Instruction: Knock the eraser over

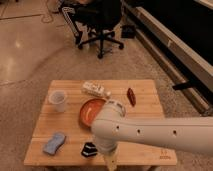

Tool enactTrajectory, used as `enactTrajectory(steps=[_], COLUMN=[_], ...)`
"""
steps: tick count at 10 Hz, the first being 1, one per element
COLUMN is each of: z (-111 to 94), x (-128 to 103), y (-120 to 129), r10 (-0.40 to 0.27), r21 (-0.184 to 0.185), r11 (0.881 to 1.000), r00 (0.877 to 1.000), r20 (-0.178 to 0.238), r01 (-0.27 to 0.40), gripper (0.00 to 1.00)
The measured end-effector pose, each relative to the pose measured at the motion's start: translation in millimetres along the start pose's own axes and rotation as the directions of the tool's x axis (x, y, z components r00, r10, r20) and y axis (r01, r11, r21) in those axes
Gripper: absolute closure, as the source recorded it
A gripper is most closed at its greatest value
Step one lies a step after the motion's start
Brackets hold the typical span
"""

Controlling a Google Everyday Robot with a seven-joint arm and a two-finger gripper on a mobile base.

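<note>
A black part of my gripper, with white markings, is above the wooden table near the front edge, left of centre, and looks tilted. My white arm comes in from the right and bends down over the table's front. The gripper hangs at the front edge. The arm hides the table's surface behind the gripper.
A clear cup stands at the left. A light-blue sponge lies front left. An orange bowl sits in the middle, a white packet behind it, and a dark red item at the back right. An office chair stands beyond.
</note>
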Motion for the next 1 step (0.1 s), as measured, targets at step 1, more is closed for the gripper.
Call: enactTrajectory(steps=[1], z=[1.4], x=[-1.5], y=[-4.5], r10=[0.013], r21=[-0.002], r11=[1.000], r00=[1.000], r20=[-0.004], r01=[-0.013], gripper=[0.34])
